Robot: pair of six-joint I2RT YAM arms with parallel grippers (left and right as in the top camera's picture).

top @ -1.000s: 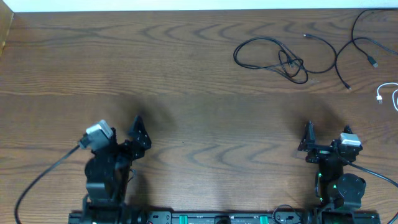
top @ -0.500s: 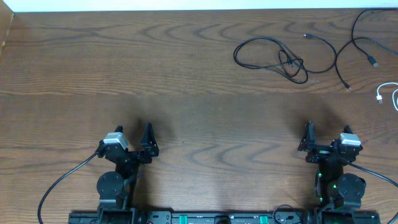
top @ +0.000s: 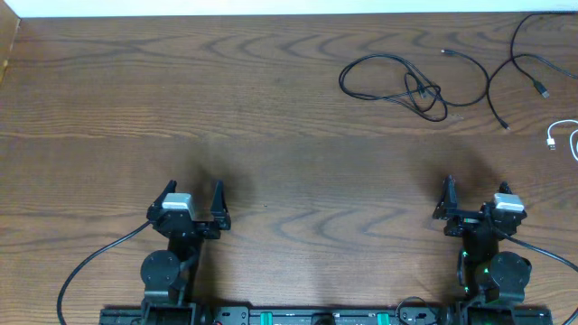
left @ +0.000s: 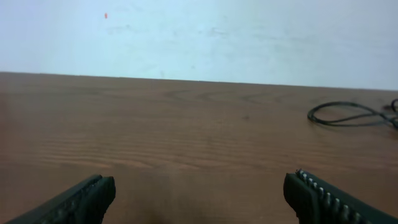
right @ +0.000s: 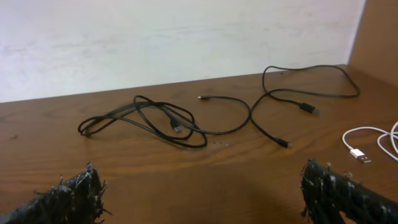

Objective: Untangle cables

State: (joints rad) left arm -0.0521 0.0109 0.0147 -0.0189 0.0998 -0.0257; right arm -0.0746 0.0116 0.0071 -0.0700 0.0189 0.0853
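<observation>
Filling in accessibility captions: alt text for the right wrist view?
On a wooden table lie a looped black cable at left, more black cable trailing to the right, and a white cable at the right edge, all untouched. The right gripper is open and empty, its fingertips framing the bottom corners.

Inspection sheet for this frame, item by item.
Surface: wood-grain table.
Job's things: looped black cable, second black cable, white cable; all far right, none held.
Clutter: nothing seen.
Grippers: left gripper open, empty; right gripper open, empty.
Cables: left arm cord, right arm cord, both thick black.
Surroundings: white wall; wooden panel at right.
</observation>
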